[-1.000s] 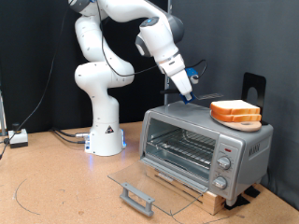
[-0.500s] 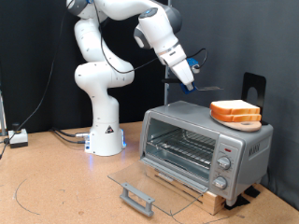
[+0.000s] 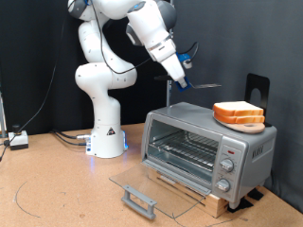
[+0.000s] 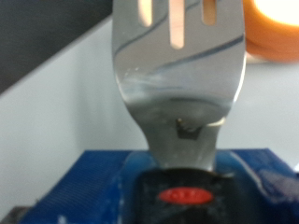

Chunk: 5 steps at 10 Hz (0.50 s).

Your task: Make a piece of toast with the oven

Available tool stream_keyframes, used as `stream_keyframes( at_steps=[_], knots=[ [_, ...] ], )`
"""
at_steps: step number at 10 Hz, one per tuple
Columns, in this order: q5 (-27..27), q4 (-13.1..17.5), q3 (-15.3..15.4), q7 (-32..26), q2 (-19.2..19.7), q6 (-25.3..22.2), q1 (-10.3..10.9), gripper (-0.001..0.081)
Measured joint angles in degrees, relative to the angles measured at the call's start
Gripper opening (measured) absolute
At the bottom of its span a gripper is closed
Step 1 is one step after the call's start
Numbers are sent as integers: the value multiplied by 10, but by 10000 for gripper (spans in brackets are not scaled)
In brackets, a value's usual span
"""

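Note:
Two alike slices of toast (image 3: 239,114) lie stacked on top of the silver oven (image 3: 248,149). They are pale bread with orange-tan crust. The oven's glass door (image 3: 142,185) lies open and flat, and the wire rack (image 3: 185,149) inside is bare. My gripper (image 3: 179,66) hangs in the air above and to the exterior view's left of the oven. It is shut on a slotted metal spatula (image 3: 183,82) with a black handle. The wrist view shows the spatula blade (image 4: 177,75) close up over the oven's top, with the orange toast edge (image 4: 276,26) blurred in a corner.
The oven stands on a wooden board (image 3: 204,197) on the brown table. The robot's white base (image 3: 106,132) is to the exterior view's left of the oven. A black stand (image 3: 258,90) rises behind the toast. Cables and a small box (image 3: 17,140) lie at the far left.
My gripper with the spatula has risen from just above the oven's top and moved up and to the exterior view's left. The toast and oven have not moved.

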Motion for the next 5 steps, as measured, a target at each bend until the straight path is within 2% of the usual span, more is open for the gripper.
stream_keyframes(
  at_steps=[3,5],
  knots=[
    [-55,2,-28,11,-10,-44,-61,425],
    [-70,3,-69,-21,-11,-70,-81,425]
  ],
)
